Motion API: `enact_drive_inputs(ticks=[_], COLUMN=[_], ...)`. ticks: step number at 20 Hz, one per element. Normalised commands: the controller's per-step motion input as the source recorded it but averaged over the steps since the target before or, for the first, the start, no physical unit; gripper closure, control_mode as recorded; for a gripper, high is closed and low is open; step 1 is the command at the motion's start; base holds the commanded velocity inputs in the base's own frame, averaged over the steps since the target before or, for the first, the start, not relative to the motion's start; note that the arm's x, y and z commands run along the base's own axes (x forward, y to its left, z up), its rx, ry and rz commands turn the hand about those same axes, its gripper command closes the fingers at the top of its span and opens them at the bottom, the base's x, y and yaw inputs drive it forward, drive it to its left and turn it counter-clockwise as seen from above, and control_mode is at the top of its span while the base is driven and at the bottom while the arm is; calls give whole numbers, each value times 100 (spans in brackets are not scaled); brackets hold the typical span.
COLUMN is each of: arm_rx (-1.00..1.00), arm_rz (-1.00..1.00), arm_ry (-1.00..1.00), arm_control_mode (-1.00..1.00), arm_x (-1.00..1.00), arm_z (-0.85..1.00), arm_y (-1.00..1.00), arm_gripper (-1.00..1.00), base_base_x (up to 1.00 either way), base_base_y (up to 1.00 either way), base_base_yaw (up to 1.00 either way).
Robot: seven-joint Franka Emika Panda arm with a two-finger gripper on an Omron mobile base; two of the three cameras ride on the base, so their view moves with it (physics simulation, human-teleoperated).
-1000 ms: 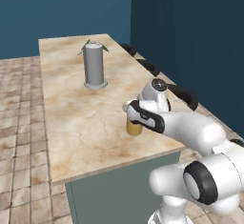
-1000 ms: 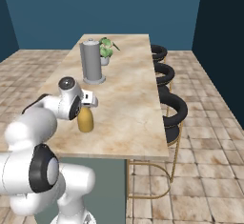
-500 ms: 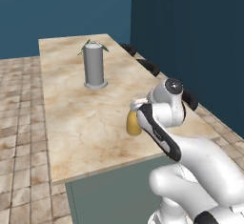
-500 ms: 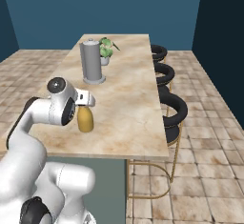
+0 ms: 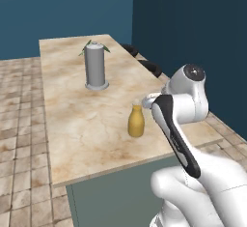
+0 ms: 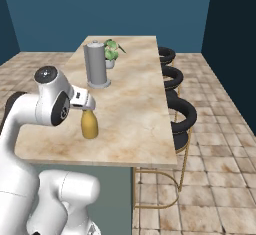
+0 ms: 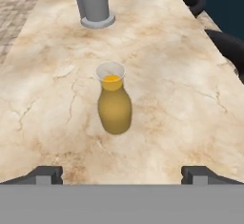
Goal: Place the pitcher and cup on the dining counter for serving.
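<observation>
The pitcher (image 7: 114, 104), a small clear carafe of orange-yellow liquid, stands upright on the dining counter (image 7: 181, 99) near its front end. My gripper (image 7: 121, 175) is open, drawn back from the pitcher and apart from it, with nothing between its fingertips (image 7: 45, 173). In the left base view the pitcher (image 5: 136, 121) is just left of my forearm on the beige marbled counter (image 5: 87, 124). In the right base view the pitcher (image 6: 89, 124) stands below my hand on the counter (image 6: 135, 109). The cup is out of view.
A tall grey cylinder (image 5: 95, 66) (image 6: 96, 64) (image 7: 94, 1) stands farther along the counter, with a small green plant (image 6: 112, 51) behind it. Dark stools (image 6: 180, 114) (image 5: 149, 66) line the counter's right edge. Tiled floor surrounds the island.
My hand was close around the pitcher; it has drawn back toward the base and risen. The pitcher stays standing in the same spot.
</observation>
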Motion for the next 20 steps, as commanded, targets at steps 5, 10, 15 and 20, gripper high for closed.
enact_drive_inputs(ticks=[5, 10, 15, 20], arm_rx=[1, 0, 0, 0], arm_rz=[0, 0, 0, 0], arm_ry=[0, 0, 0, 0], arm_control_mode=[-100, -100, -100, 100], arm_x=[-36, -1, -21, 0], arm_z=[9, 0, 0, 0], arm_y=[-8, 0, 0, 0], arm_gripper=[-100, -100, -100, -100], base_base_x=[0, 0, 0, -76], base_base_y=[0, 0, 0, 0], base_base_yaw=[0, 0, 0, -7])
